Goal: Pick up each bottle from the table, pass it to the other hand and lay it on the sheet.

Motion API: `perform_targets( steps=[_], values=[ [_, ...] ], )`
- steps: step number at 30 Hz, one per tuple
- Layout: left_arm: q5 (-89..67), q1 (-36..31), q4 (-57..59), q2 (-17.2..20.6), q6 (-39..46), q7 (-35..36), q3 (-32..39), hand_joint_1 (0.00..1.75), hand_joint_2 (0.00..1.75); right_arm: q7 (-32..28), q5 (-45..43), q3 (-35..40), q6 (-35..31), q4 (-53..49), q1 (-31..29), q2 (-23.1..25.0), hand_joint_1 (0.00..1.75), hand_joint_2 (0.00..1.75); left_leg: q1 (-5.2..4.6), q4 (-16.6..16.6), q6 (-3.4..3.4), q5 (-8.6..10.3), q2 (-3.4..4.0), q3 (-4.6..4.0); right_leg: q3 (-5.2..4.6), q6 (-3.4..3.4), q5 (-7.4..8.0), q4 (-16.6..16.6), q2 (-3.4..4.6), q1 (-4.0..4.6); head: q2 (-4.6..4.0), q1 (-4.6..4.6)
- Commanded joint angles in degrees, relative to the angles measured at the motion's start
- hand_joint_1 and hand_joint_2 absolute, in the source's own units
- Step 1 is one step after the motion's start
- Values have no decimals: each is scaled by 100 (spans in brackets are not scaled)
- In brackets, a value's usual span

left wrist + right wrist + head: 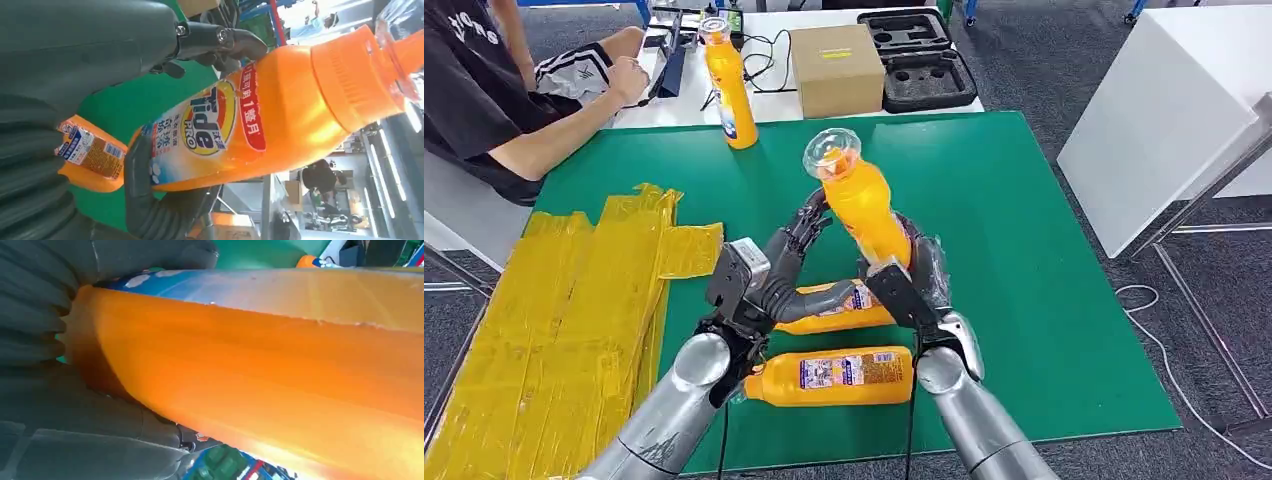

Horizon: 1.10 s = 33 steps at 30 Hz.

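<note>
sheet (554,310): yellow, crinkled, you see it at 9 o'clock on the green mat (1044,300).
left hand (774,270): fingers reach up to the held bottle's side; real grip? you can't tell.
held bottle (861,200): orange Tide, mid-air at centre, tilted, clear cap toward 11 o'clock.
right hand (914,285): wrapped round the held bottle's base.
lying bottles: one (839,377) at 6 o'clock between your two arms, another (844,305) just behind it.
standing bottle (729,85): upright at 11 o'clock, mat's far edge.
person (514,90): seated at 10 o'clock.

two lying bottles (839,377) under hands
</note>
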Motion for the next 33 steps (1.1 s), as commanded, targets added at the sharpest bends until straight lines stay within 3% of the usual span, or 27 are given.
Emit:
perform_targets(
  steps=[1, 7, 9, 12, 29, 30, 33],
  values=[
    [89, -307, 499, 23, -63, -25, 38, 0, 175, -80, 407, 1086, -65, 61, -213, -54, 175, 175, 3, 1, -12, -11, 11, 25, 21, -11, -7, 1, 2, 5, 0, 0],
    [115, -331, 553, 25, -70, -32, 48, 0, 175, -62, 418, 1235, -21, -18, -190, -60, 175, 175, 6, 0, -11, -9, 8, 24, 20, -9, -6, -1, -2, 8, 0, 0],
    [116, -325, 556, 25, -71, -33, 47, 0, 175, -62, 417, 1234, -18, -15, -184, -71, 175, 175, 8, -1, -22, -25, 14, 64, 58, -19, -20, -2, -6, 12, 0, 2],
    [179, -362, 631, 32, -66, -48, 49, 0, 175, -82, 433, 1443, 101, -77, -201, -106, 175, 175, 3, -1, -8, -5, 5, 15, 13, -6, -4, -1, -2, 4, 0, 2],
    [462, -258, 583, 86, 165, -189, 195, 5, 175, -29, 24, 2488, 662, 48, -367, -94, 175, 175, 4, -2, -9, -6, 7, 19, 15, -7, -5, -1, -1, 5, 0, 0],
    [496, -189, 471, 96, 238, -247, 249, 175, 175, -42, -24, 2468, 612, 85, -378, -110, 175, 175, 5, -2, -12, -10, 12, 27, 22, -9, -7, -2, 2, 6, 0, 0],
    [532, -152, 379, 108, 276, -263, 293, 175, 175, -49, -66, 2456, 584, 132, -416, -118, 175, 175, 6, -2, -14, -14, 13, 36, 32, -12, -10, -3, 2, 8, 0, 0]
  ],
)
